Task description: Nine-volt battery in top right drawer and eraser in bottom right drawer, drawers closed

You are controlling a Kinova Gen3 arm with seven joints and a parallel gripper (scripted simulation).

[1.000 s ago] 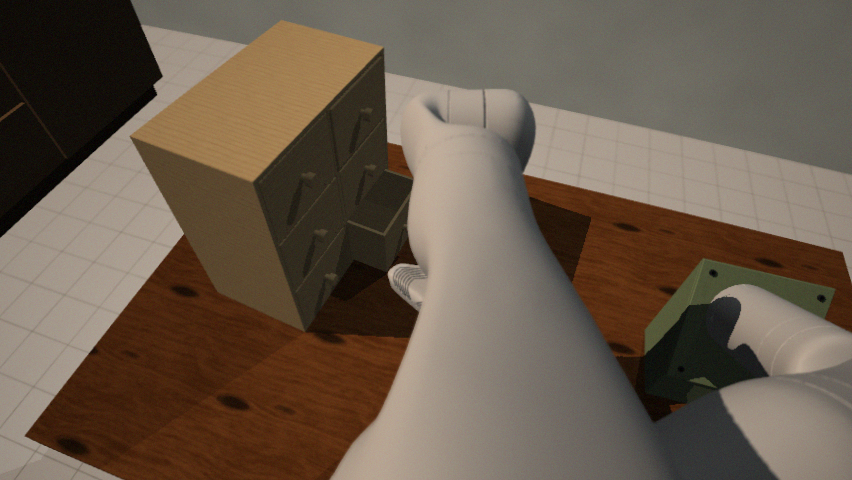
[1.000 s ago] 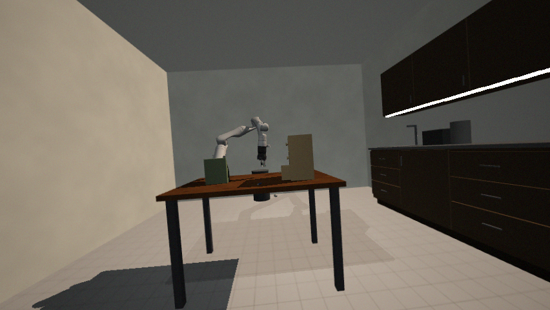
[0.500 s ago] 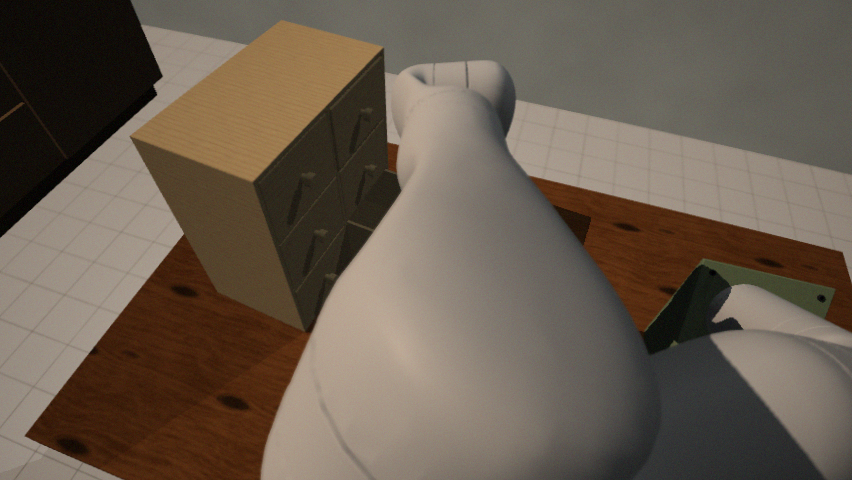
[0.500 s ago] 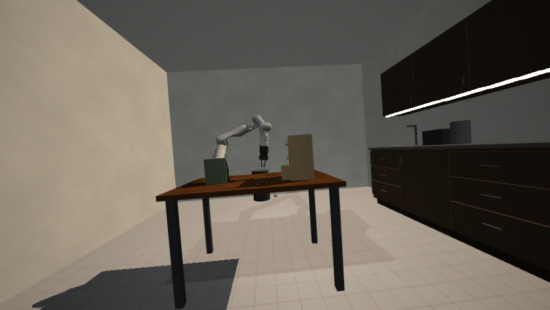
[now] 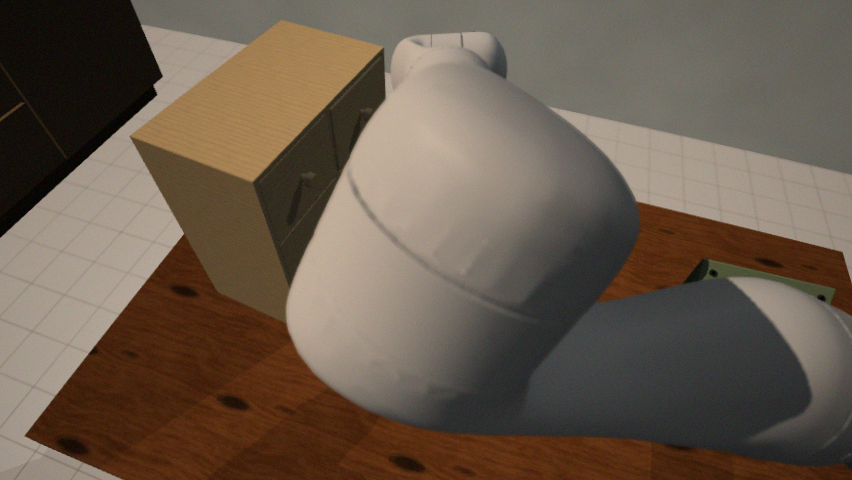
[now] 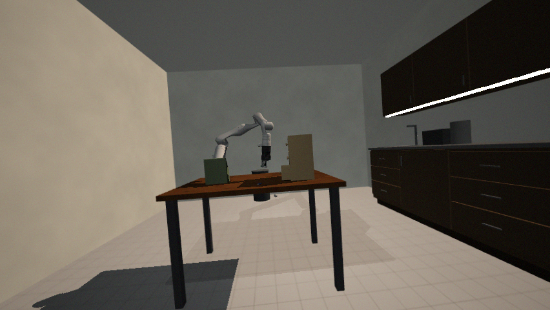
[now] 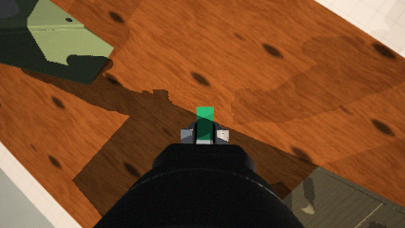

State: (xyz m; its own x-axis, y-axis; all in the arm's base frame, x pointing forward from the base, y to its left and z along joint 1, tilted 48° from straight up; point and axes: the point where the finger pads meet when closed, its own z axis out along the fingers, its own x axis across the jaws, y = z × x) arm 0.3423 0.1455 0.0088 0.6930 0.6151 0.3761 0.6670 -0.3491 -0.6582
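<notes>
The jaws [image 6: 264,165] are clamped on a green block [image 7: 205,119], one finger against each side; its near end shows a pale strip. Whether this is the eraser or the battery I cannot tell. In the wrist view it points to twelve o'clock, above the worktop [image 5: 196,357] [image 6: 246,189] [image 7: 162,43], partly in shadow. The green box [image 5: 775,279] [image 6: 216,171] [image 7: 71,43] lies toward ten o'clock there, and the chest [image 5: 256,95] [image 6: 302,157] [image 7: 333,199] toward four o'clock.

From outside, the chest stands upright at three o'clock from the jaws, well apart from them, with a bottom drawer [image 6: 285,172] pulled out toward nine o'clock. A small dark-blue thing [image 6: 259,184] lies on the worktop at about six o'clock from the jaws, too small to name. In the top view the arm [image 5: 471,226] [image 6: 266,138] hides the jaws and the lower drawers.

Arm [image 5: 465,238] [image 6: 246,128] swung nearer the chest [image 5: 256,101] [image 6: 301,157], open drawer now hidden from above
</notes>
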